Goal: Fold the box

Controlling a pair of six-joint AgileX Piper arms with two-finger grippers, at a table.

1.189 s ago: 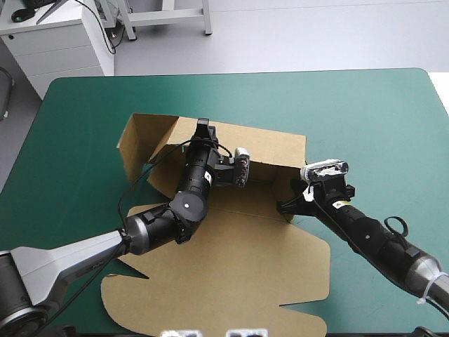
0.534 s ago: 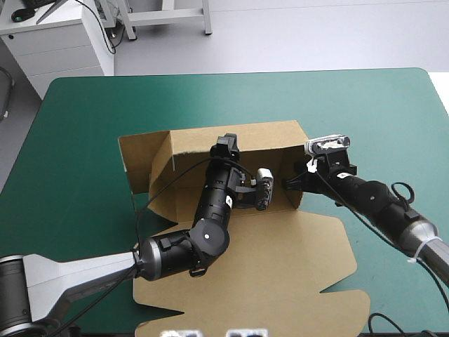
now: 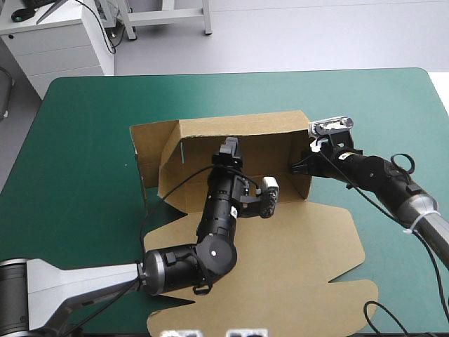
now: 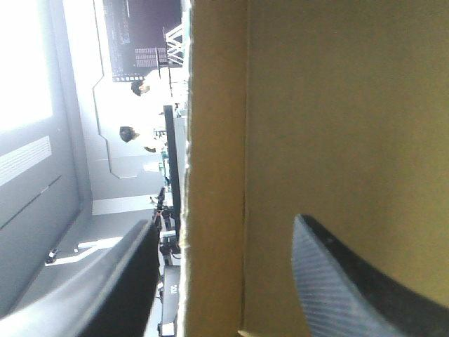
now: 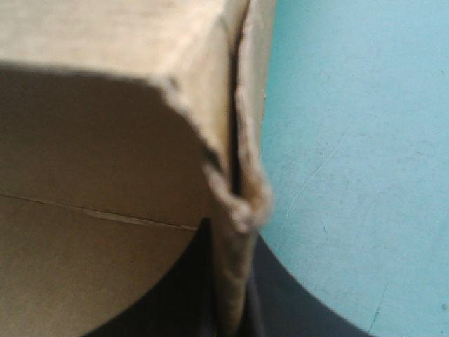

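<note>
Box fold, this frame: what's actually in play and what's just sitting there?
In play:
the box, walls partly raised
left gripper, open, a wall edge just beyond its fingers
right gripper, shut on the box's right-hand corner

Just there:
teal-green cover, only the work surface

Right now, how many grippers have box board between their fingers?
1: the right gripper, shut on the right end wall; the left gripper is open and empty.

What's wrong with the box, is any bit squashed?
Yes, one bit. The corner edge of the box pinched in the right gripper looks crumpled and frayed, its layers splitting apart. Nothing else stands out.
</note>
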